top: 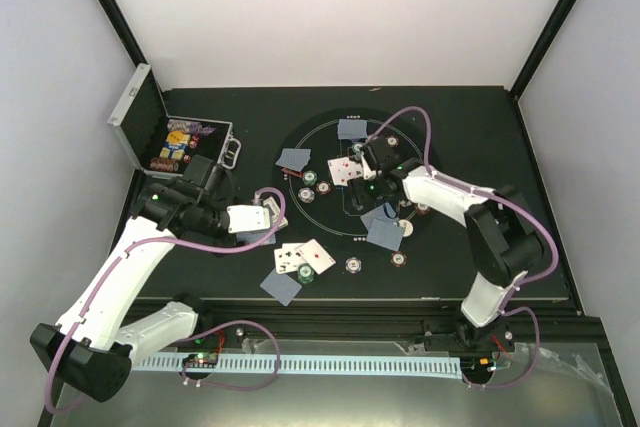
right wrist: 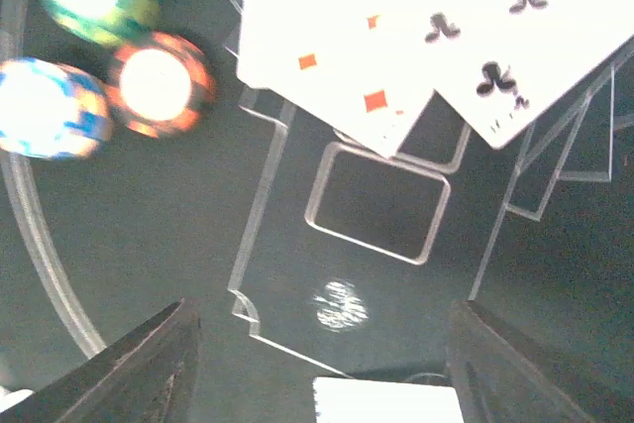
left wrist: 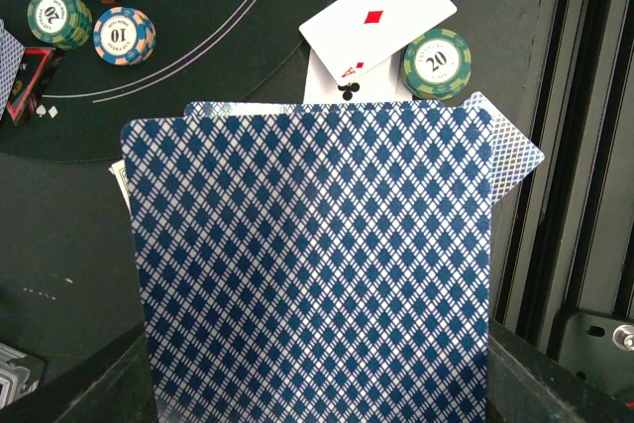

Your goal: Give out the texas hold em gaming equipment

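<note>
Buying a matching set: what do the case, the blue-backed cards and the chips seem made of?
Case: likely aluminium; silvery lid and frame. Cards: thin coated paper or plastic; crisp printed lattice. Chips: probably plastic or clay composite; striped rims, printed labels.

Robot lab cell: white panels [top: 330, 7], black frame [top: 113, 7].

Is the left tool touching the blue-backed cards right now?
Touching. The left wrist view shows the blue-backed cards wedged between the fingers of the left tool, their side edges meeting a finger at each bottom corner.
</note>
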